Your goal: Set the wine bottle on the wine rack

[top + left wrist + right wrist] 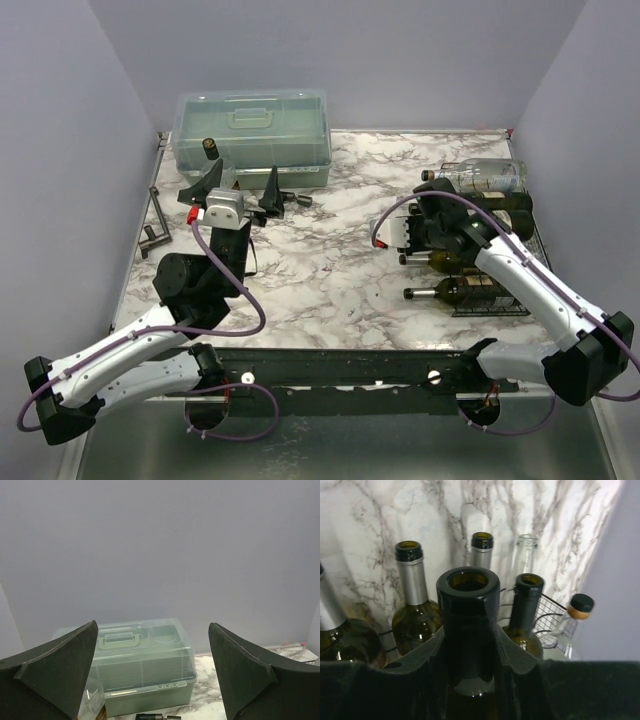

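Marble-patterned tabletop (330, 280) filled the middle of the top view, with grey walls behind it. At the right of the frame the right gripper (428, 212) was clamped on the neck of a dark wine bottle (468, 615) at the wine rack (495, 306), among other bottles (470, 293) lying there. At upper left the left gripper (238, 188) stood wide apart, holding nothing, just before a grey-green plastic box (250, 130).

Overhead camera looks down from behind the arm bases onto the white marbled tabletop (330, 280). Left wrist camera faces level toward the translucent grey-green plastic box (145, 665), which overhead shows at back left. Right wrist camera sits tight behind a dark glass wine bottle (468, 625), black wire rack (547, 612) just beside it; overhead has both at right.
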Robot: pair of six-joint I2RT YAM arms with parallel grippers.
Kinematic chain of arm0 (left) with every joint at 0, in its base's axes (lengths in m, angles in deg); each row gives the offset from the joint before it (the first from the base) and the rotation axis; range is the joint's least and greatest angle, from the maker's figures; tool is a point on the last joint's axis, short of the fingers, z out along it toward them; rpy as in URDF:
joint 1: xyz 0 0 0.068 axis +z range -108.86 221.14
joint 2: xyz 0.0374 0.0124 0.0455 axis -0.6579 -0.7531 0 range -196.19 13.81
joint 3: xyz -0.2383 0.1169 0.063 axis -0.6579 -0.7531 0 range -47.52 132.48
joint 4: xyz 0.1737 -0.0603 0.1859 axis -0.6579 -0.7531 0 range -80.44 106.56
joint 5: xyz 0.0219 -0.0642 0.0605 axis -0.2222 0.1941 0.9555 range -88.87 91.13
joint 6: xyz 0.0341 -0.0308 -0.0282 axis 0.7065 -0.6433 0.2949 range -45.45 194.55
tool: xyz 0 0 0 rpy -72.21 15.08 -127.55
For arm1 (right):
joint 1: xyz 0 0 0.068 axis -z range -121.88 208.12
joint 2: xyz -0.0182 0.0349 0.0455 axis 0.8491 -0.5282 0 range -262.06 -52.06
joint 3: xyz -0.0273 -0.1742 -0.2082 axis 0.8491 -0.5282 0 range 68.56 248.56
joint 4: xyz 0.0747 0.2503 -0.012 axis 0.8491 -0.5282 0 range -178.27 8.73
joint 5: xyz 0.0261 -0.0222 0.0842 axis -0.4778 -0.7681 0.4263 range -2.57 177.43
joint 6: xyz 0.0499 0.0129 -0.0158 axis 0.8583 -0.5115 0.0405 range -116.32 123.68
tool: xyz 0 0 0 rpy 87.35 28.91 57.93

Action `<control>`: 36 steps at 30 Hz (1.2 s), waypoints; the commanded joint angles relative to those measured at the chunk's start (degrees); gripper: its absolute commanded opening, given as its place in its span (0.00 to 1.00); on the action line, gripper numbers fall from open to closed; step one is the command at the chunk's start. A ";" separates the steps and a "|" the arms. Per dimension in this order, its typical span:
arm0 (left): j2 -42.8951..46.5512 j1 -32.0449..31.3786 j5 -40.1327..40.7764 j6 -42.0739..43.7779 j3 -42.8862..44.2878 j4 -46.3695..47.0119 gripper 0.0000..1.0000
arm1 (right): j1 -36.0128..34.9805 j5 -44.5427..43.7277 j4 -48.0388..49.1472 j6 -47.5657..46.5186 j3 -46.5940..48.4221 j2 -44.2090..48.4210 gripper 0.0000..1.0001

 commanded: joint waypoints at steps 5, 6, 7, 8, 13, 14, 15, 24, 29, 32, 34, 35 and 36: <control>1.34 -2.16 -1.35 2.37 -1.13 3.00 0.93 | 4.00 0.42 3.94 -7.17 -6.61 4.19 0.01; 1.50 -2.34 -1.20 2.82 -1.35 3.34 0.93 | 4.53 0.22 4.46 -7.57 -7.48 4.49 0.01; 1.57 -2.54 -1.05 3.04 -1.49 3.72 0.92 | 4.97 -0.08 4.94 -7.87 -8.25 4.91 0.01; 1.63 -2.73 -0.88 3.52 -1.62 4.13 0.92 | 5.37 -0.45 5.29 -8.22 -8.70 5.00 0.01; 1.64 -3.73 -0.99 4.35 -1.83 4.57 0.92 | 6.11 -5.35 7.74 -10.96 -11.32 4.86 0.01; 1.64 -3.80 -1.02 4.47 -1.79 4.58 0.92 | 6.28 -6.63 8.66 -11.66 -12.07 4.87 0.01; 1.57 -3.85 -1.14 4.57 -1.91 4.67 0.92 | 6.33 -7.67 9.24 -12.52 -12.87 4.71 0.01; 1.73 -3.94 -1.12 4.88 -2.02 4.87 0.91 | 8.15 -4.70 13.62 -12.72 -16.81 7.34 0.01; 1.66 -3.98 -1.13 5.27 -2.03 5.00 0.91 | 8.56 -4.53 18.64 -12.51 -20.21 9.60 0.01; 1.57 -3.98 -1.13 5.53 -2.03 5.09 0.91 | 8.58 -3.64 19.97 -11.79 -20.76 10.46 0.08; 1.45 -3.98 -1.16 5.58 -2.03 5.18 0.91 | 8.57 -2.45 19.94 -11.04 -20.41 10.65 0.28; 1.47 -3.98 -1.13 5.60 -1.92 5.18 0.91 | 8.57 -2.12 19.61 -10.92 -20.23 10.71 0.31; 1.45 -3.98 -1.10 5.62 -2.02 5.18 0.91 | 8.57 -1.95 19.34 -10.91 -20.14 10.71 0.32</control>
